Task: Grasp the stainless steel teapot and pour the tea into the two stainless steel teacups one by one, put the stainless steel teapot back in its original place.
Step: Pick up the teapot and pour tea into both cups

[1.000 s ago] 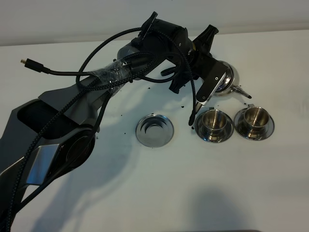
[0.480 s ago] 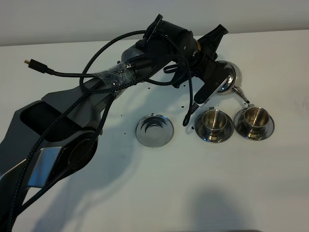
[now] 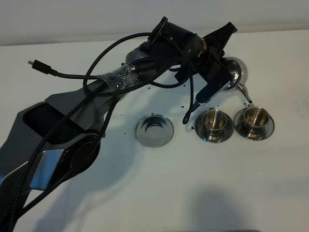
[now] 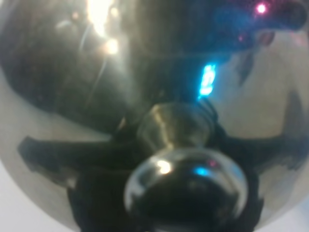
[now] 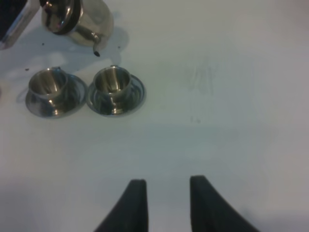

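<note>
The stainless steel teapot [image 3: 236,72] hangs tilted above the table, off its saucer, in my left gripper [image 3: 219,72], which is shut on its handle side. Its thin spout [image 3: 245,94] points down to just behind the rim of the right teacup [image 3: 254,120]. The left teacup [image 3: 214,123] stands beside it; each cup is on its own saucer. The teapot's empty round saucer [image 3: 154,130] lies to the left. The left wrist view is filled by the pot's lid and knob [image 4: 186,191]. The right wrist view shows teapot [image 5: 77,17], both cups [image 5: 48,84] [image 5: 112,82] and my open right gripper [image 5: 166,203], empty, far from them.
A loose black cable with a plug end [image 3: 33,63] loops off the left arm over the table's left side. Small dark specks [image 3: 182,104] dot the white table between the saucers. The left arm's base [image 3: 53,145] fills the lower left.
My left gripper has carried the teapot a little to the right and farther back, keeping the spout tip near the right cup. The cups and the empty saucer have not moved.
</note>
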Robot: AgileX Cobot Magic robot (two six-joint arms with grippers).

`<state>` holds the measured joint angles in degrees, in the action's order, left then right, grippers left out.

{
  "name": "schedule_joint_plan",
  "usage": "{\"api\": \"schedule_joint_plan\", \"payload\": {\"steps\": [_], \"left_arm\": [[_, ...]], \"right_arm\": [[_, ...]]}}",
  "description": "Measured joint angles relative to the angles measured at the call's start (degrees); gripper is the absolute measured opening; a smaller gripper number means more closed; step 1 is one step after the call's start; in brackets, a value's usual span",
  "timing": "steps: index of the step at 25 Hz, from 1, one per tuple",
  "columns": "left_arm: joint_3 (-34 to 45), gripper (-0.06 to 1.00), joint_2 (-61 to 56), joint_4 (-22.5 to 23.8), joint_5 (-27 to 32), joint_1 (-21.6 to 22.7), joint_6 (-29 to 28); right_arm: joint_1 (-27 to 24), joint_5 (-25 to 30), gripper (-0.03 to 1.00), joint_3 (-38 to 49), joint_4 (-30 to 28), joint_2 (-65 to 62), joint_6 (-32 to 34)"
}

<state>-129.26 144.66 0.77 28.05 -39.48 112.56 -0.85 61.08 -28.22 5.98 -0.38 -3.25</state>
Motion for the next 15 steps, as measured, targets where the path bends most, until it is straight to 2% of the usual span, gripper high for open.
{"api": "schedule_joint_plan", "payload": {"steps": [15], "left_arm": [[0.00, 0.22, 0.00, -0.06, -3.56, -1.46, 7.43]], "right_arm": [[0.00, 0.00, 0.21, 0.00, 0.00, 0.00, 0.00]]}}
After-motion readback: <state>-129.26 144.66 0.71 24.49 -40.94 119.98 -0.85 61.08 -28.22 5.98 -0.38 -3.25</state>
